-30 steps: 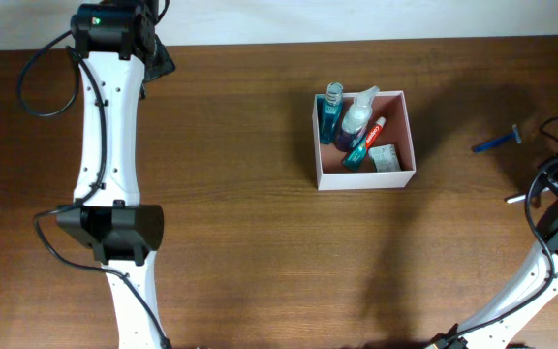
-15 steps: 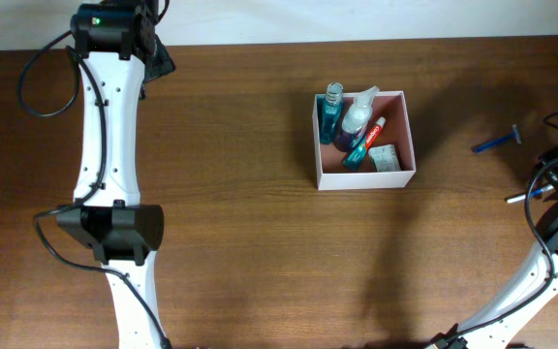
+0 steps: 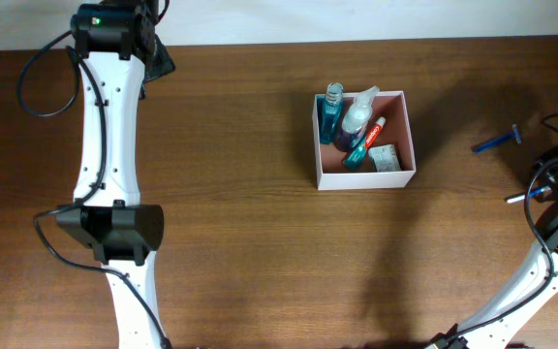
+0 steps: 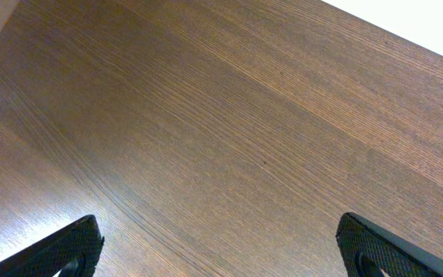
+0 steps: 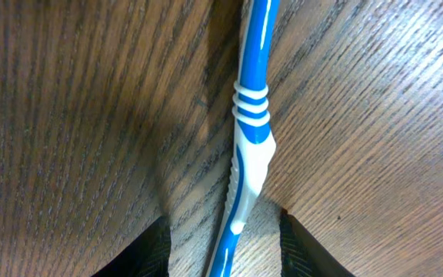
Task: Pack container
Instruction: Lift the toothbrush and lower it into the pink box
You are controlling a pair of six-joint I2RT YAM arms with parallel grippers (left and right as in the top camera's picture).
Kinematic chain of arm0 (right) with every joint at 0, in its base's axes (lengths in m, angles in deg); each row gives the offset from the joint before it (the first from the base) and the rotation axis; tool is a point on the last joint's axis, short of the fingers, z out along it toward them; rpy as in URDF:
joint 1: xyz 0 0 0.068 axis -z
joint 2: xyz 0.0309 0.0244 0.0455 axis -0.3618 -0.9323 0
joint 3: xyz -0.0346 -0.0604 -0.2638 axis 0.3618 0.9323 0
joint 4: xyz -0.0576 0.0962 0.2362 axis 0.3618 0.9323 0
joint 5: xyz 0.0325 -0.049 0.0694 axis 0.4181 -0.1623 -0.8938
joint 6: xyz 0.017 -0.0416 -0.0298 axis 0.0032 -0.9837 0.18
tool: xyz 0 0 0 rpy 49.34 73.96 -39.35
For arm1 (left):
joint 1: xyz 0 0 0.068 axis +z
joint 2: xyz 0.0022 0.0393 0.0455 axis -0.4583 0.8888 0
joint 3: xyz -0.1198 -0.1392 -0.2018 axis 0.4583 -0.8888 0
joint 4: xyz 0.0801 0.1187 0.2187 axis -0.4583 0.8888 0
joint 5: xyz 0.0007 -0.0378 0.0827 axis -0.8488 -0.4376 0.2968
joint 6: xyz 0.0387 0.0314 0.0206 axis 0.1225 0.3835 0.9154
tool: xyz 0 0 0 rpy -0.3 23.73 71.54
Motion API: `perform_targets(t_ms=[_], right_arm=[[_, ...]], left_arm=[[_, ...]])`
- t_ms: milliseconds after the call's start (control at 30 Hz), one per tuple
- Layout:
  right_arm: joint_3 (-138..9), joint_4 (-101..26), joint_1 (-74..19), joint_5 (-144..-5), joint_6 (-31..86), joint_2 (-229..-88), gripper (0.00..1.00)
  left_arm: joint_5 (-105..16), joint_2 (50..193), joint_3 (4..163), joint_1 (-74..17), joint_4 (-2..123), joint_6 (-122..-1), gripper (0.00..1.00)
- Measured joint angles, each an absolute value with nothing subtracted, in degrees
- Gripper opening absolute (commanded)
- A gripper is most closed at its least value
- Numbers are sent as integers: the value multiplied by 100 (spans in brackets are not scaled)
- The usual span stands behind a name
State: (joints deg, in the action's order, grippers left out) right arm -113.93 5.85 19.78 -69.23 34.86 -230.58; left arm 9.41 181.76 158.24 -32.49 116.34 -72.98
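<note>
Right of centre on table (image 3: 250, 233), container (image 3: 366, 179) sits upright, open side up; you see white walls and a reddish-brown floor. Inside: blue bottle (image 3: 331, 111) and white spray bottle (image 3: 358, 109) toward far-left side, toothpaste tube (image 3: 368, 142) lying diagonal beside them, packet (image 3: 386, 159) flat in near-right corner. Razor (image 3: 497, 142) lies on bare wood, well apart from container, on its right.

L gripper (image 4: 221, 250): arm reaches to far-left corner of table, well apart from container. In L wrist view you get jaws released, spread wide, wood grain btwn the fingertips (image 4: 75, 245).

R gripper (image 5: 225, 246): arm at right edge of table, below razor in overhead view. In R wrist view toothbrush (image 5: 248, 138) lies flat on wood, blue-white handle running lengthwise btwn the two fingers (image 5: 148, 246). Jaws released: a strip of wood shows on each side of handle, so neither finger touches it. Brush head is out of view.
</note>
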Motion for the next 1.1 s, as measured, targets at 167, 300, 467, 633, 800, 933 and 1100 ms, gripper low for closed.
perform_targets(t_ms=[167,300,467,633,800,933,1100], right_arm=[[-11371,526,1974,-6923,3534,-23058,41],[-11282,450,1974,-6916,3612,-23038,40],[-11092,325,1974,-6874,3632,-22935,29],[-11061,356,1974,-6848,3658,-22922,13],[-11061,434,1980,-6787,3658,-22922,4],[-11061,452,1980,-6811,3656,-22922,4],[-11057,487,1980,-6966,3654,-22920,4]], left_arm=[[941,18176,15824,-3249,11634,-7298,100],[941,18176,15824,-3249,11634,-7298,99],[941,18176,15824,-3249,11634,-7298,99],[941,18176,15824,-3249,11634,-7298,99],[941,18176,15824,-3249,11634,-7298,99],[941,18176,15824,-3249,11634,-7298,99],[941,18176,15824,-3249,11634,-7298,99]])
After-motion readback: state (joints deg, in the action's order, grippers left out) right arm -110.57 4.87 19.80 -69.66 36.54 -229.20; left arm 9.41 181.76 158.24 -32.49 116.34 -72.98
